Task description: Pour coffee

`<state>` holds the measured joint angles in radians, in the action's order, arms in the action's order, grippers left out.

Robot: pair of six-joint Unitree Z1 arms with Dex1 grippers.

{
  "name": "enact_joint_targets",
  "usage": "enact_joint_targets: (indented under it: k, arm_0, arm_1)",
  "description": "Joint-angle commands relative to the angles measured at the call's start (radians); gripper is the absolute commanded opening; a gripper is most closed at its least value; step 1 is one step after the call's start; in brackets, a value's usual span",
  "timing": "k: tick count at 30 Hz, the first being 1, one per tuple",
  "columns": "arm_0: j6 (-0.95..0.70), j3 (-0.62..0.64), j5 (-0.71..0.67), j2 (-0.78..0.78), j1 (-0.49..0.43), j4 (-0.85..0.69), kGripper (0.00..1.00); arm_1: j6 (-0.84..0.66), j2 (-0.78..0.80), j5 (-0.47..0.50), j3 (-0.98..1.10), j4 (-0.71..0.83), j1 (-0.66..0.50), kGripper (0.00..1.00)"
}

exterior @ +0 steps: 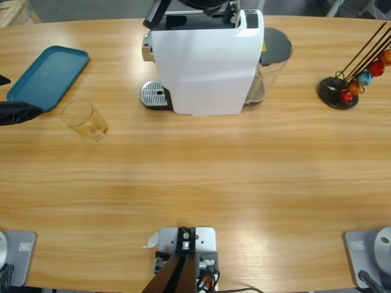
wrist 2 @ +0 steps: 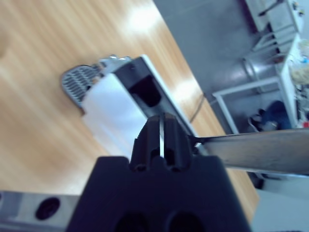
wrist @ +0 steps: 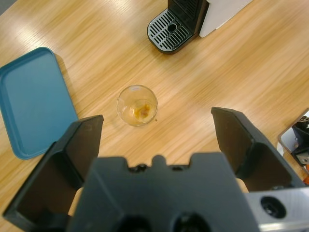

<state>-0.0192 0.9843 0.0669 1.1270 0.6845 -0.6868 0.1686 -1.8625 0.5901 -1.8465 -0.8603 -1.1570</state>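
Hovering wide-jawed, left gripper (wrist: 157, 133) above glass (wrist: 137, 105) — brown dregs inside | right gripper (wrist 2: 161, 130) pinched on lever (wrist 2: 251, 151) atop coffee machine (exterior: 204, 61) | teal tray (exterior: 47, 76) beside glass

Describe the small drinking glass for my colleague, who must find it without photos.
Left of the white coffee machine lies a teal rectangular tray. The clear small drinking glass stands beside the tray's near corner, on bare wood. It is transparent, with brownish residue at its bottom.
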Motion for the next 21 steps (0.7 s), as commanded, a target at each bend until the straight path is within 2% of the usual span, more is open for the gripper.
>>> enact_joint_targets:
  k: [1, 4, 7, 10, 21]
  arm_0:
    - [0.012, -0.022, -0.018, 0.034, 0.008, 0.012, 0.968]
    - [0.012, -0.021, -0.017, 0.039, 0.009, 0.012, 0.968]
    - [0.010, -0.020, -0.016, 0.039, 0.008, 0.012, 0.968]
    - [0.011, -0.020, -0.016, 0.040, 0.009, 0.012, 0.968]
    - [0.010, -0.014, -0.016, 0.069, 0.009, 0.016, 0.968]
  arm_1:
    - [-0.104, 0.090, 0.010, 0.015, -0.064, -0.086, 0.000]
    - [-0.104, 0.089, 0.101, 0.076, -0.057, -0.087, 0.000]
    - [-0.114, 0.075, 0.274, 0.125, -0.038, -0.089, 0.000]
    - [-0.136, 0.059, 0.393, 0.183, 0.015, -0.089, 0.000]
    - [-0.134, 0.109, 0.404, 0.194, 0.033, -0.088, 0.000]
